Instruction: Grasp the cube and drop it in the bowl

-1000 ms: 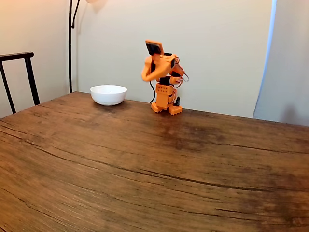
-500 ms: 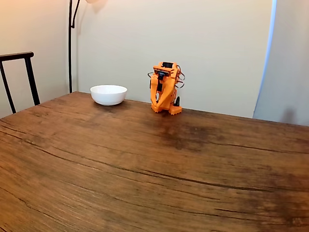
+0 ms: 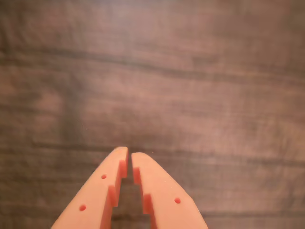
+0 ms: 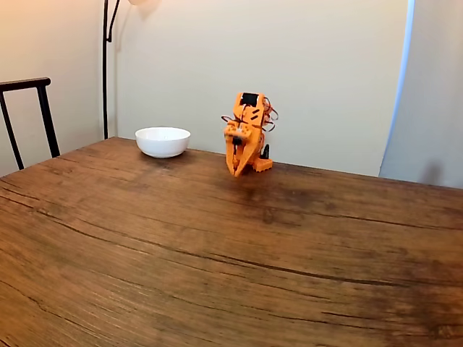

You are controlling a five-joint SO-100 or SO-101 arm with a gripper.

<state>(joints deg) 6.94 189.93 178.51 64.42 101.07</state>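
A: So, status? Orange gripper (image 4: 236, 172) points down by the table's (image 4: 217, 260) far edge, jaws nearly touching, nothing held.

B: Agreed, the wrist view has the gripper (image 3: 129, 152) over bare, dark-grained wood. White bowl (image 4: 163, 141) sits near the far-left corner, smooth and round.

A: Cube?

B: Can't spot it. If it's in the bowl, task's likely done; otherwise the next move is finding it, then opening wide.
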